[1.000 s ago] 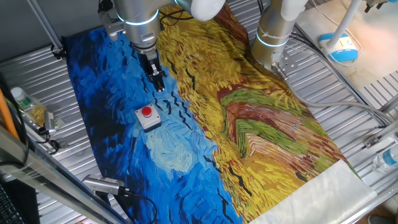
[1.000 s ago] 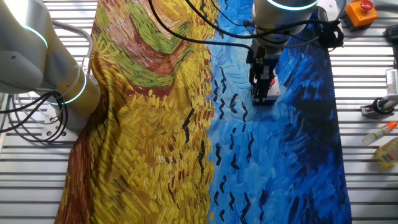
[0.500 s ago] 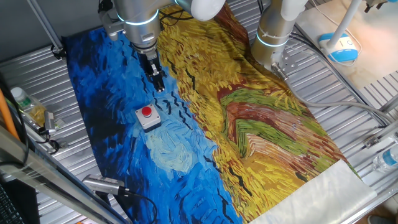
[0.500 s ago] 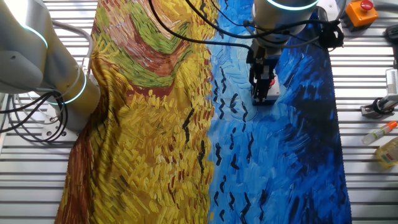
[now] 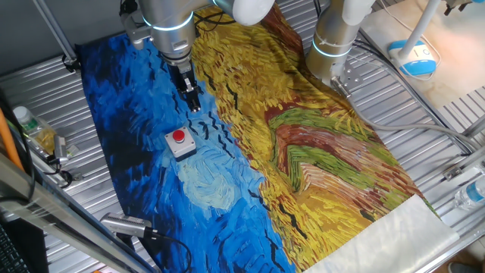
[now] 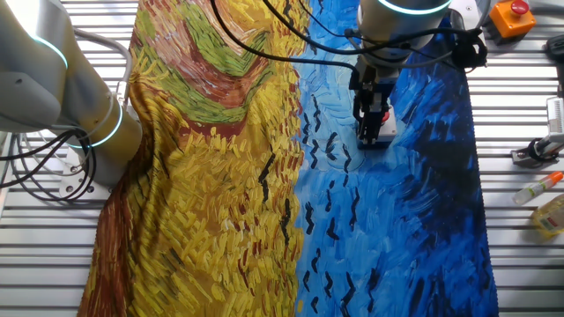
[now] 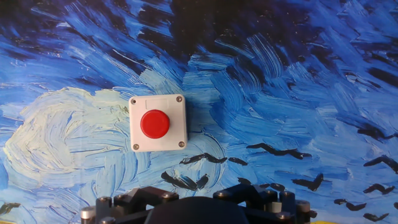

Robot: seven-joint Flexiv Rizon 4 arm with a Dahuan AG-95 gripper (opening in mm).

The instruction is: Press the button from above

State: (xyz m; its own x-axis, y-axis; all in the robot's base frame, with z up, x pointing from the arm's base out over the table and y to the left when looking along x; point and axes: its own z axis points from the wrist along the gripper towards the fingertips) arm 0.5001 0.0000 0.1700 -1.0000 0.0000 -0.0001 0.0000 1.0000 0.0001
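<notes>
Red on grey, the button (image 5: 179,136) sits on its square box (image 5: 181,143) on the blue part of the painted cloth (image 5: 136,98), beside the pale swirl, and my gripper (image 5: 195,103) hangs in the air above the cloth and off to one side of it, not touching it. From my hand view the button (image 7: 154,123) lies ahead of me and a little left of centre, with the dark base of my hand (image 7: 199,208) showing at the bottom edge, but I cannot tell whether my fingers are open or closed; the other fixed view shows them as one dark mass (image 6: 368,123) in front of the box. That worries me: if they are spread, they could straddle the red cap and land on the grey lid instead, pressing nothing. My bigger risk, as I judge it, is descending before I am truly over the cap; a push on its edge or on a corner of the box could tip or slide the box, since it seems only to rest on loose cloth. The cloth itself could wrinkle and shift the box under a sideways push.
</notes>
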